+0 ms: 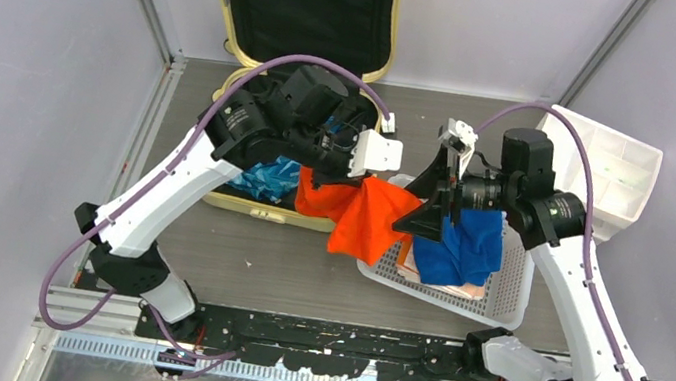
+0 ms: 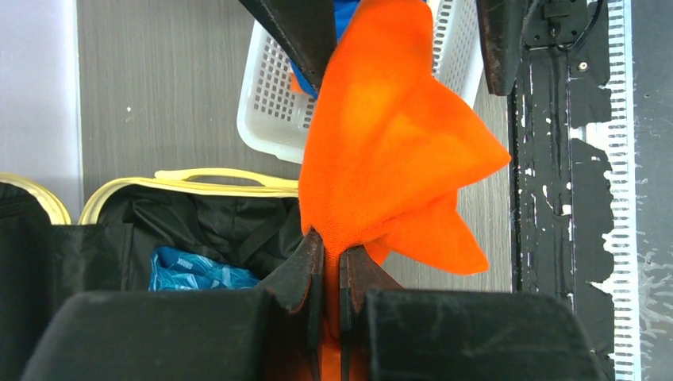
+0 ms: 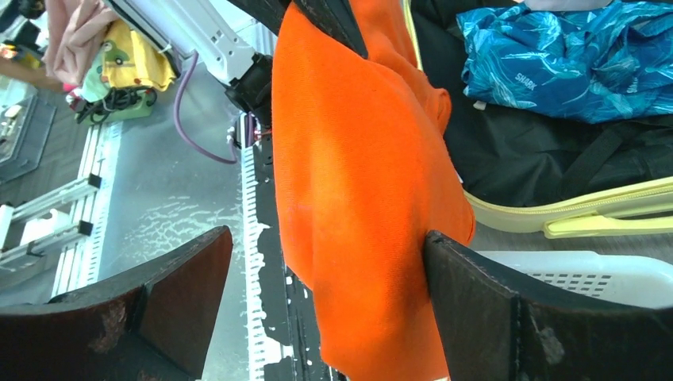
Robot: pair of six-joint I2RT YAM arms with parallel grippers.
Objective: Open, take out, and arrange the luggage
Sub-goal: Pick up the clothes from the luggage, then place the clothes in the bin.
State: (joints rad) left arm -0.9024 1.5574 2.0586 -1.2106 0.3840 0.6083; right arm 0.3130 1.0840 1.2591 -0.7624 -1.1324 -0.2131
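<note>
- Luggage (image 1: 256, 207) lies open at far left of the table, under the left arm. Lid stands upright at the far edge, black lining showing.
- Patterned blue garment (image 3: 555, 55) sits in the luggage's base.
- Left gripper (image 2: 332, 266): fingers pressed together, pinching 1 edge of an orange cloth (image 1: 360, 219).
- Cloth hangs above the table between the luggage and a white basket (image 1: 500, 296).
- Right gripper (image 3: 327, 238): fingers spread wide, 1 on each side of the hanging orange cloth.
- Plain blue cloth (image 1: 462, 249) drapes over the basket.
- White drawer bin (image 1: 609, 175) stands at far right.
</note>
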